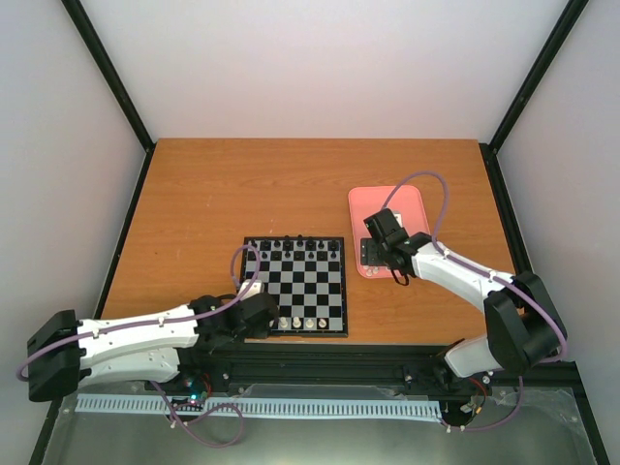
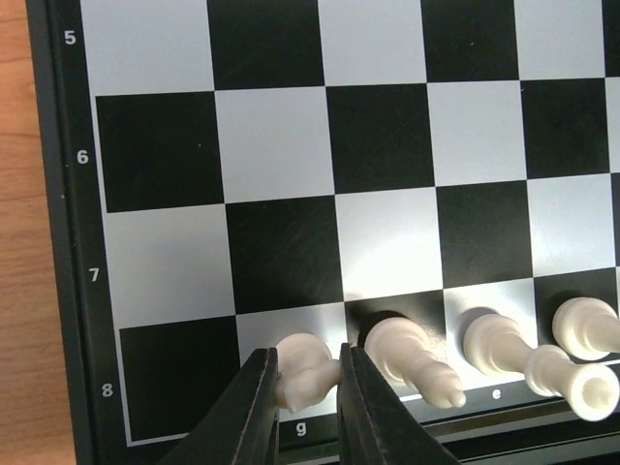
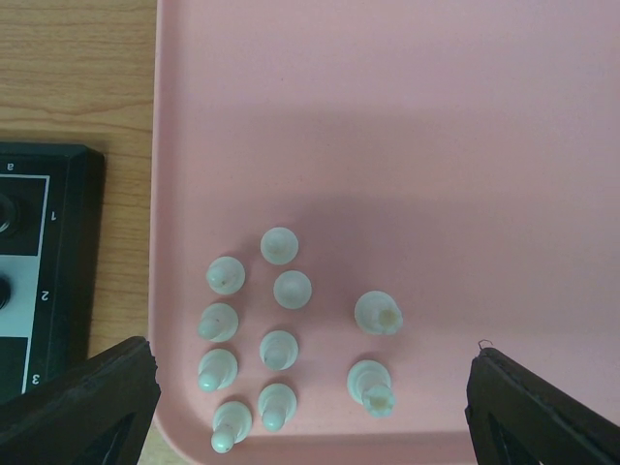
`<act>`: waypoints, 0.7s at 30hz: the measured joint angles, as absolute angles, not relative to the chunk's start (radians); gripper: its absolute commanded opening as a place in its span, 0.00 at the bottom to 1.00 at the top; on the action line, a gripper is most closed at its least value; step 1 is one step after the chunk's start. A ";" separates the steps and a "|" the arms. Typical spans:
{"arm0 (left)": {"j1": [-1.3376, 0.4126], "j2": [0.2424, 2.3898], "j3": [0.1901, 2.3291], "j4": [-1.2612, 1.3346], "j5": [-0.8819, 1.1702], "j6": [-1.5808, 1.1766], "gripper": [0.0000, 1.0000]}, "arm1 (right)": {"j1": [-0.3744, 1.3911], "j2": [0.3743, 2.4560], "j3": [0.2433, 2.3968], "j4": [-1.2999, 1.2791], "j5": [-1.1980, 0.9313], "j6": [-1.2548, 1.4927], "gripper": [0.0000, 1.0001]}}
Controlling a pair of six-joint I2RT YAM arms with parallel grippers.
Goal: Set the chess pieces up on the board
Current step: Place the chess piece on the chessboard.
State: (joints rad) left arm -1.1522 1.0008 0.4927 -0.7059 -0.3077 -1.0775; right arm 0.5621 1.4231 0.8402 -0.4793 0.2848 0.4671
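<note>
The board (image 1: 341, 291) lies at the table's near middle, with a few cream-white chess pieces (image 1: 310, 322) standing on its near row. In the left wrist view my left gripper (image 2: 308, 389) is shut on a white knight (image 2: 306, 363) that stands on square g8 of the board (image 2: 281, 145). A white bishop (image 2: 407, 356) and two more white pieces (image 2: 504, 347) stand to its right. My right gripper (image 3: 312, 407) hangs wide open over several white pieces (image 3: 279, 349), two of them rooks (image 3: 378, 313), in the pink tray (image 3: 387, 116).
Black pieces (image 1: 295, 242) line the board's far rows. The pink tray (image 1: 387, 199) sits right of the board on the wooden table. The board's corner (image 3: 58, 242) shows just left of the tray. Black frame posts bound the table.
</note>
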 measured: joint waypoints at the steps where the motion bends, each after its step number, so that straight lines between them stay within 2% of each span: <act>1: -1.152 0.999 0.493 -0.710 -0.307 -1.077 0.01 | 0.563 1.424 0.840 -0.479 0.284 0.467 1.00; 21: -1.152 1.016 0.499 -0.707 -0.307 -1.074 0.03 | 0.569 1.441 0.840 -0.479 0.285 0.467 1.00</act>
